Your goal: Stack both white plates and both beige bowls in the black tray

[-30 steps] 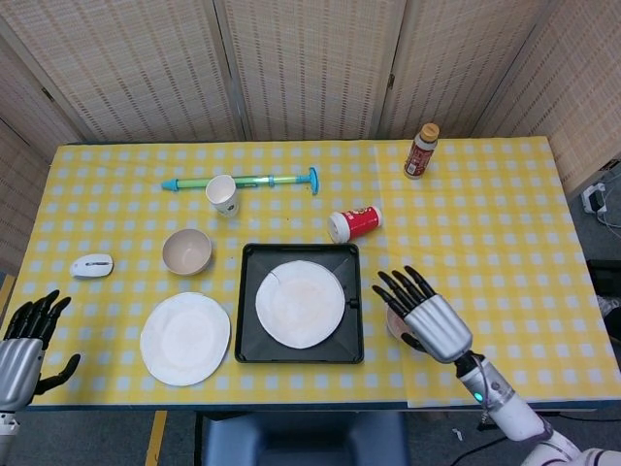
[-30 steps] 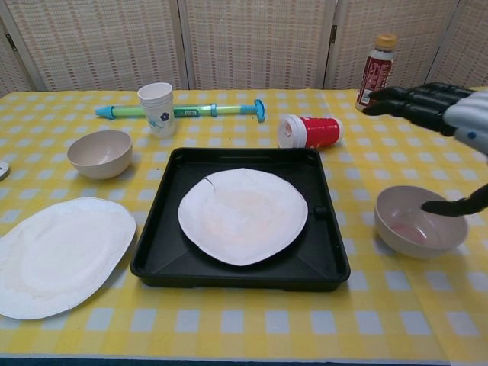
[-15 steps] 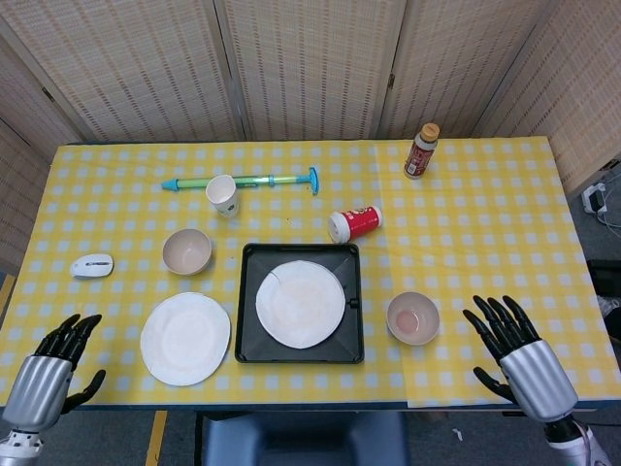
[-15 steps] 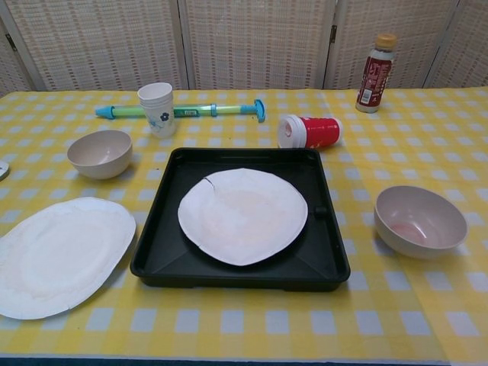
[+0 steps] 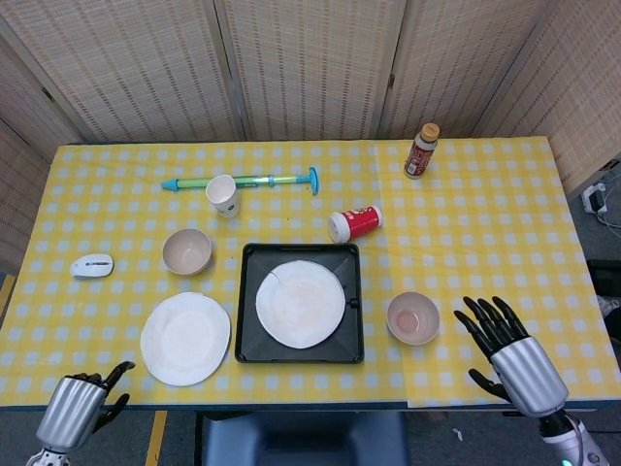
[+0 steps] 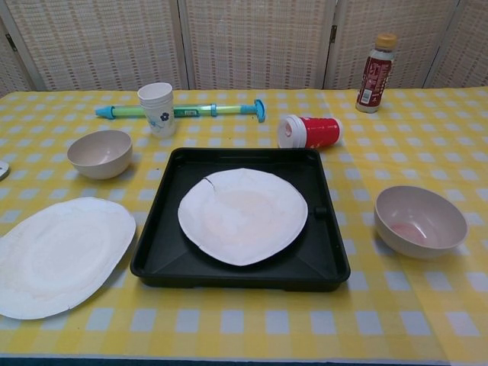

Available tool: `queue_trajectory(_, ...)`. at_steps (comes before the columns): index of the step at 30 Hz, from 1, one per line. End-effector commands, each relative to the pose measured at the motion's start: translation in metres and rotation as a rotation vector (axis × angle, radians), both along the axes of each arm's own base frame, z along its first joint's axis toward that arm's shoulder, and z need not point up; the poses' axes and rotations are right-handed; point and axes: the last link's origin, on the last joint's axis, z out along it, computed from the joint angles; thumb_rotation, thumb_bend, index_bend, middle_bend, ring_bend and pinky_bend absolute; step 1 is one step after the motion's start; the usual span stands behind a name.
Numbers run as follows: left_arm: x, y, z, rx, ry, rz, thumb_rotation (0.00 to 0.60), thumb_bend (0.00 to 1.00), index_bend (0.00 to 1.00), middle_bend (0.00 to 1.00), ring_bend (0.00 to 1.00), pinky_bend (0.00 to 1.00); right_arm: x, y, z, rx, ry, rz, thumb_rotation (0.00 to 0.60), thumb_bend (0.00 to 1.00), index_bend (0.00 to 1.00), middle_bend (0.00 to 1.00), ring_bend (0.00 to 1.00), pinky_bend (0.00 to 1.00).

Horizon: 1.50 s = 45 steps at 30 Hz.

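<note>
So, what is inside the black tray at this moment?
One white plate lies flat in the black tray, nothing on it. The tray floor under the plate is hidden.

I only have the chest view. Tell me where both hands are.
Observer: In the head view, the right hand hovers at the near table edge, right of the bowl, fingers spread, holding nothing.
Operator: Now the left.
Observer: The left hand sits below the near-left table corner, fingers curled in, empty.
Operator: Report anything else off my frame.
Observer: A white computer mouse lies left of the other bowl.
</note>
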Motion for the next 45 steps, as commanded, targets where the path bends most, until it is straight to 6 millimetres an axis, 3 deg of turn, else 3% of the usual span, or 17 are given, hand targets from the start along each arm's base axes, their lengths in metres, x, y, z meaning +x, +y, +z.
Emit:
queue_trajectory(1, -0.008, 0.002, -0.012, -0.041, 0.005, 0.019, 0.600, 0.27, 0.50, 1.00, 0.99, 1.00, -0.001, -0.003, -0.001, -0.002, 0.005, -0.012, 0.600, 0.22, 0.00, 0.00, 0.00, 0.00)
queue_trajectory(24, -0.017, 0.031, -0.065, -0.164, 0.012, -0.037, 0.600, 0.32, 0.56, 1.00, 1.00, 1.00, -0.003, -0.008, -0.006, 0.032, 0.027, -0.031, 0.600, 0.23, 0.00, 0.00, 0.00, 0.00)
queue_trajectory(45, -0.011, 0.043, -0.086, -0.174, 0.053, -0.016, 0.600, 0.32, 0.51, 1.00, 1.00, 1.00, -0.004, -0.010, -0.010, 0.060, 0.036, -0.061, 0.600, 0.23, 0.00, 0.00, 0.00, 0.00)
